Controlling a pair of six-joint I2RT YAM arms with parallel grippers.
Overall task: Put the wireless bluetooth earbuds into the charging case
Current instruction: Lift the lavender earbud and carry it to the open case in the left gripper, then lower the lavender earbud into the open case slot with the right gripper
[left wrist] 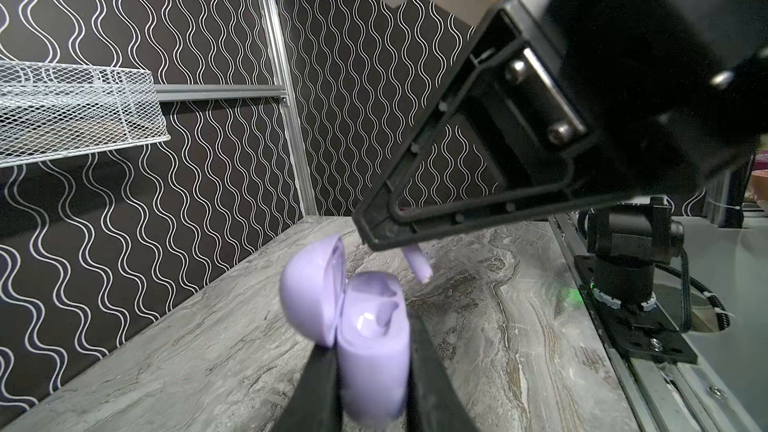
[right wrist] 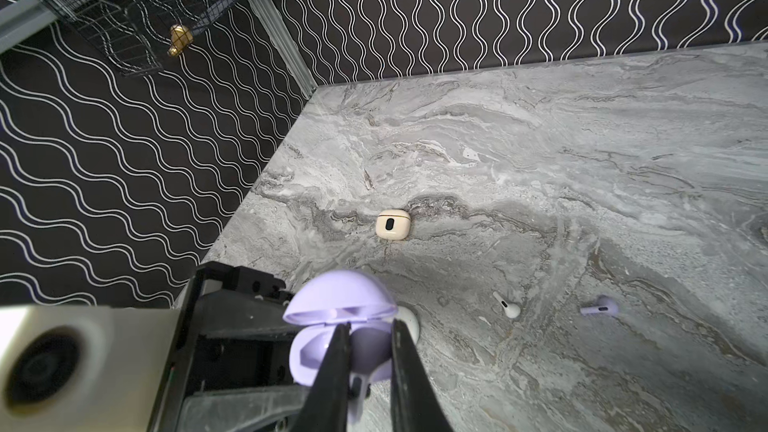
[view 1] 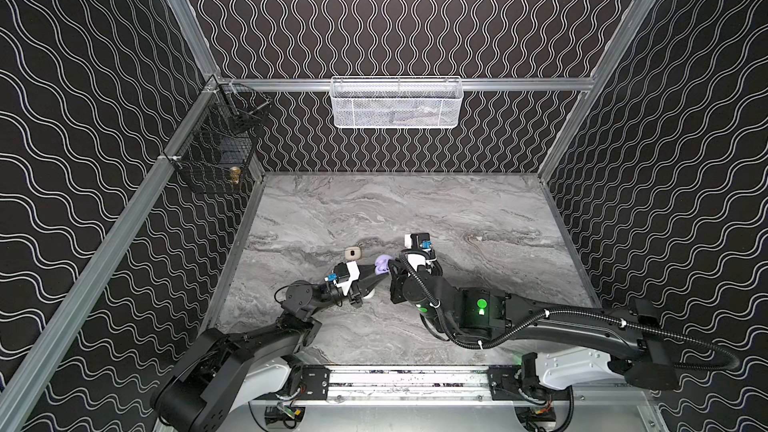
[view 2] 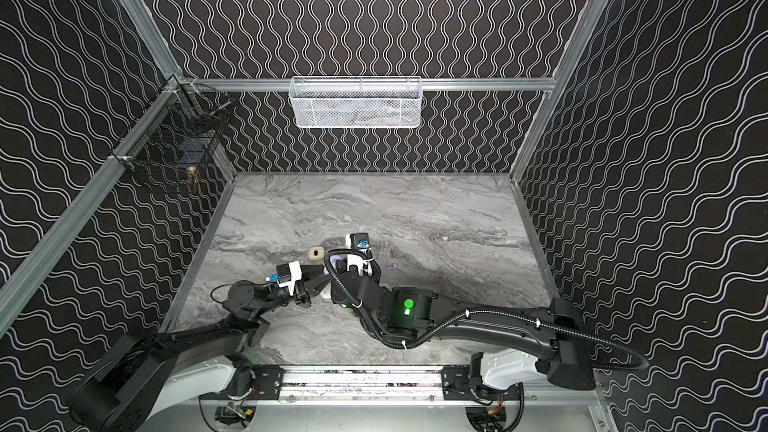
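The left claw (left wrist: 365, 332) is pinching the lavender pebble-shaped plastic charging case (left wrist: 374, 367) by its body. It holds the case seemingly clear of the grey marble-patterned tabletop (left wrist: 478, 326), with the hinged lid swung open and the wells facing up toward the other arm. The right claw (right wrist: 371, 326) is pressed onto a lavender stemmed earbud (left wrist: 419, 263), whose stem pokes out below the fingertips.

The coming move turns on that stem. Its long axis is tilted, with the tip aimed down and a little past the case's mouth. The bud hangs just above and beside the opening (close, but nothing touches). By my judgement the right arm has to bring the stem in line with a well while the left only steadies.

The bud's head is buried between the right fingers, and in both top views the right wrist covers the meeting point. Whether either well is already filled is hard to make out. A second lavender earbud (right wrist: 600, 307) and a white stemmed earbud (right wrist: 507, 305) lie on the table, well apart from the case. A closed cream case (right wrist: 392, 224) sits beyond.
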